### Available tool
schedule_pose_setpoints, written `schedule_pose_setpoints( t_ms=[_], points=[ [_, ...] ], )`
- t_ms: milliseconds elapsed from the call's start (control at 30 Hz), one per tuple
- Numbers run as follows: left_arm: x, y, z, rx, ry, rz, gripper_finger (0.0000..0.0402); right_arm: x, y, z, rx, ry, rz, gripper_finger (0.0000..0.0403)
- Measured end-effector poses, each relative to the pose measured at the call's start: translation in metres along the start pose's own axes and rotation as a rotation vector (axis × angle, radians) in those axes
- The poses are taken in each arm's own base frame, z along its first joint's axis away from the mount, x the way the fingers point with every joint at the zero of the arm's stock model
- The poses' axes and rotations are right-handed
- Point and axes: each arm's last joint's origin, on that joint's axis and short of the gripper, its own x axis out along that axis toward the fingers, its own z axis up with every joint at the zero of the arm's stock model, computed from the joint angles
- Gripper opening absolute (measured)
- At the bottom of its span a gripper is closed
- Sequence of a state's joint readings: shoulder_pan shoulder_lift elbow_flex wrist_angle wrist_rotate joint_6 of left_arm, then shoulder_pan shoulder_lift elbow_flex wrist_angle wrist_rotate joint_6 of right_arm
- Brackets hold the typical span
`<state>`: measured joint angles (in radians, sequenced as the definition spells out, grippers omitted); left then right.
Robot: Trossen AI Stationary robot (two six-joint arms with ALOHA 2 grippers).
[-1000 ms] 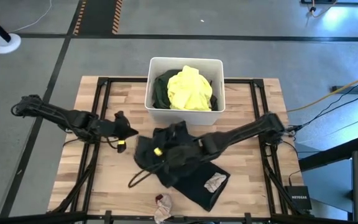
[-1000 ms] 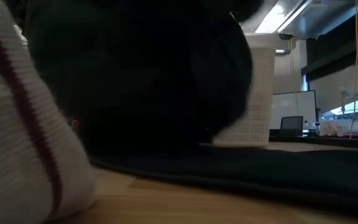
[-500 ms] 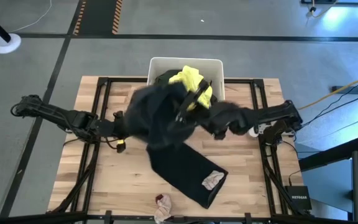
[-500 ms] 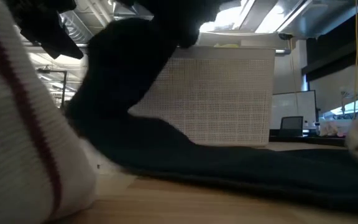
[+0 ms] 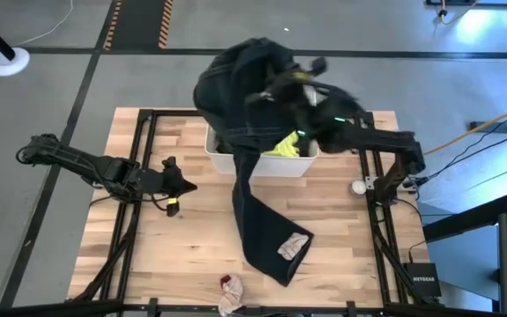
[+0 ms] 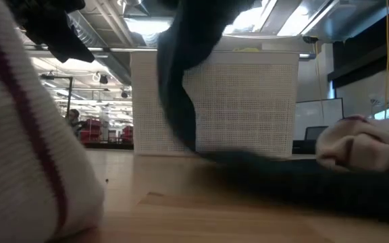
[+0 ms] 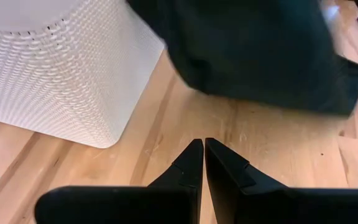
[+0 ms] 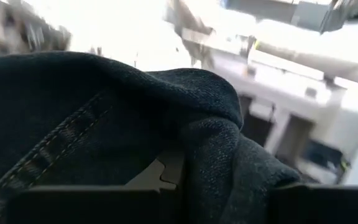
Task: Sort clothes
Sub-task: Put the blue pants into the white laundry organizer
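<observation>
While right pincer (image 5: 275, 84) grips them, dark jeans (image 5: 249, 189) hang w/ stitched seams.

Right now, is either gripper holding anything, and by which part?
The right gripper holds the dark jeans by a bunched fold near their upper end, above the white bin. The left gripper holds nothing.

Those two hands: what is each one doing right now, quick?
Left hand: closed, holding nothing, low over the table beside the white bin.
Right hand: closed on the dark jeans, lifted above the bin.
</observation>
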<state>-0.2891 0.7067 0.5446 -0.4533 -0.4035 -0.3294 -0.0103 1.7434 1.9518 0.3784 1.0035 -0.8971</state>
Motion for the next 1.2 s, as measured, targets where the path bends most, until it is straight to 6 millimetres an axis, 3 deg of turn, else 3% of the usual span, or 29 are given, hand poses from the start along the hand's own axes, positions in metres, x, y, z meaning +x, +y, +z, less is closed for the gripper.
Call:
schedule_pose_setpoints(
  t_ms=[167, 367, 467, 567, 700, 1033, 1200],
  points=[
    [0.000, 0.000, 0.000, 0.006, 0.000, 0.000, 0.0013, 0.038, 0.036, -0.067, -0.033, 0.269, 0.013, 0.0074],
    [0.000, 0.000, 0.000, 0.009, 0.002, 0.001, 0.0013, 0.060, 0.069, -0.150, 0.008, 0.556, 0.064, 0.0174],
    [0.000, 0.000, -0.001, 0.012, 0.007, 0.003, 0.0013, 0.060, 0.081, -0.176, -0.013, 0.669, 0.123, 0.0211],
    [0.003, 0.001, -0.006, 0.010, 0.022, 0.006, 0.0013, 0.055, 0.083, -0.186, -0.058, 0.737, 0.150, 0.0236],
    [0.007, 0.002, -0.016, 0.020, 0.057, 0.011, 0.0013, 0.044, 0.070, -0.169, -0.068, 0.732, 0.176, 0.0251],
    [0.008, 0.002, -0.016, 0.003, 0.048, 0.008, 0.0013, -0.009, 0.019, -0.076, 0.122, 0.547, 0.280, 0.0254],
    [0.008, 0.002, -0.016, -0.004, 0.050, 0.009, 0.0013, -0.049, 0.020, -0.047, 0.258, 0.518, 0.521, 0.0254]
  ],
)
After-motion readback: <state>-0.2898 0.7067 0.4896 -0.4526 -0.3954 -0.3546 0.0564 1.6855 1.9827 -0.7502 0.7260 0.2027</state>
